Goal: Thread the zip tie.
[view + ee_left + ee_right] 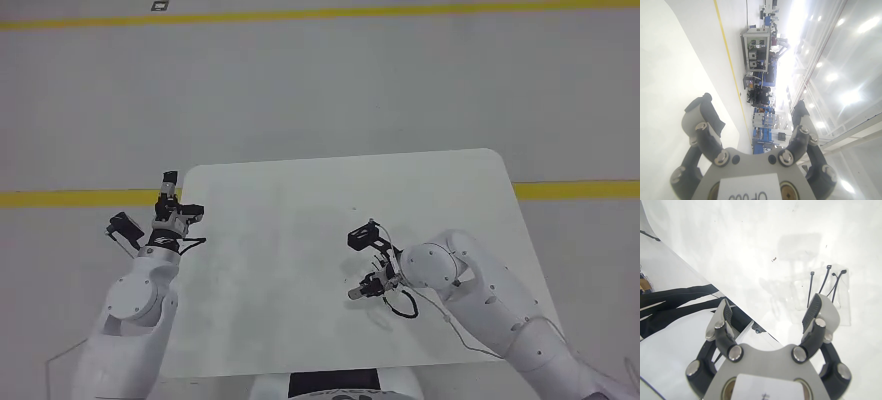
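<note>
Right pincer [770,300] released, hovering just beside zip ties [825,281], apparently staged for pickup. Left pincer [753,100] released, well apart from zip ties, likely parked.

Materials, quick pass
You've got a smooth, faintly glossy white table [734,237]. Thin black plastic zip ties [824,280] lie on a clear glossy plastic sleeve [845,313], right side of the right wrist frame. The right gripper [770,302] is brushed metal with ribbed black pads [811,309].
</note>
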Action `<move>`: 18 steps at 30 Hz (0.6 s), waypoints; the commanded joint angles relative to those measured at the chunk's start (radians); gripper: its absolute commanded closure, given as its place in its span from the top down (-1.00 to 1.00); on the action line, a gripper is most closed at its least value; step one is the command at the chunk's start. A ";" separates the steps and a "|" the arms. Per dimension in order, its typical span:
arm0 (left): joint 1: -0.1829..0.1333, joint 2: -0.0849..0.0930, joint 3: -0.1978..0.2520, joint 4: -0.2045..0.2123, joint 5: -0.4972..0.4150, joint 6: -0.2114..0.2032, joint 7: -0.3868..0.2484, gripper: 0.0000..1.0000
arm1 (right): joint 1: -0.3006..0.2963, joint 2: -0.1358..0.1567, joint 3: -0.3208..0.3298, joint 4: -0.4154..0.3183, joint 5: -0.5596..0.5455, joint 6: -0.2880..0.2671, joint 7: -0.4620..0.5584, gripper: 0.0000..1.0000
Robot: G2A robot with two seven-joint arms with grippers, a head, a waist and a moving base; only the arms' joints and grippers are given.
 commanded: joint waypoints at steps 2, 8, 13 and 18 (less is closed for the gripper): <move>0.000 0.000 0.000 0.000 0.000 0.000 0.000 1.00 | 0.000 0.000 0.000 0.000 0.000 0.000 0.000 1.00; 0.000 0.000 0.000 0.000 0.000 0.000 0.000 1.00 | 0.000 0.001 0.001 0.008 -0.015 0.007 -0.006 1.00; 0.000 0.000 0.000 0.000 0.000 0.000 0.000 1.00 | -0.013 -0.001 -0.008 0.007 -0.040 0.031 -0.045 1.00; 0.000 0.000 0.000 0.000 0.000 0.000 0.000 1.00 | -0.013 -0.001 -0.008 0.007 -0.040 0.031 -0.045 1.00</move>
